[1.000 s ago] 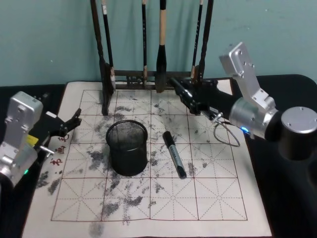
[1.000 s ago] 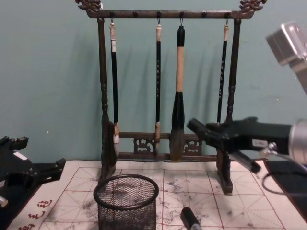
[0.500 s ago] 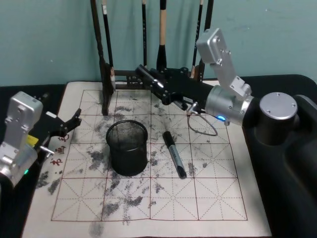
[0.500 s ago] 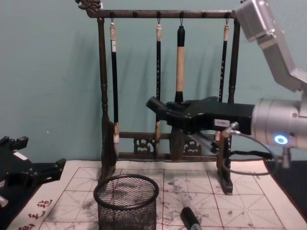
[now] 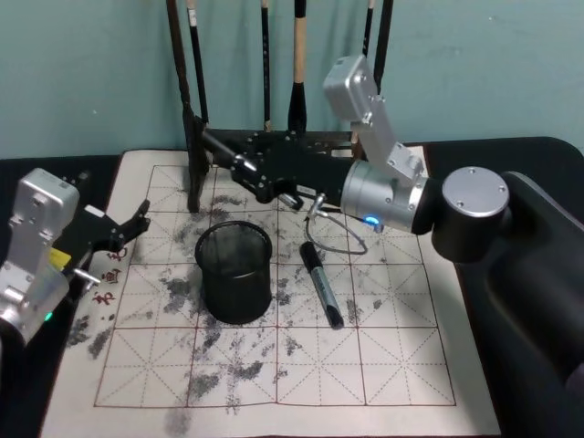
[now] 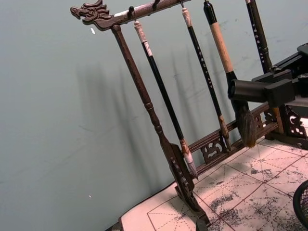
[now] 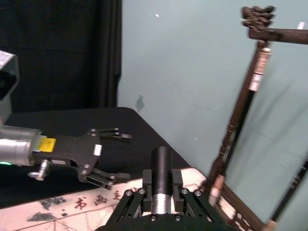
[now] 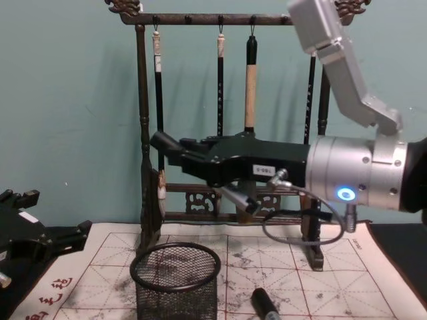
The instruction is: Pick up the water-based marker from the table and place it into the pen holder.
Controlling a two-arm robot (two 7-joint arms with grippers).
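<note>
even, moderate indoor light; brush rack casts soft, faint shadows on the wall behind.

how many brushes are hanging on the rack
4, hung along the rack, left to right: first thin brush, second thin brush, thick tan-handled brush, last thin brush. None looks hidden.

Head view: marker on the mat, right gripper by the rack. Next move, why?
Probably keep sliding the right gripper leftward along the brush rack, since it is already moving that way; the gripper hangs by the brush rack's left post, beyond the pen holder, while the marker lies on the mat right of it. Left gripper is parked at the mat's left edge.
</note>
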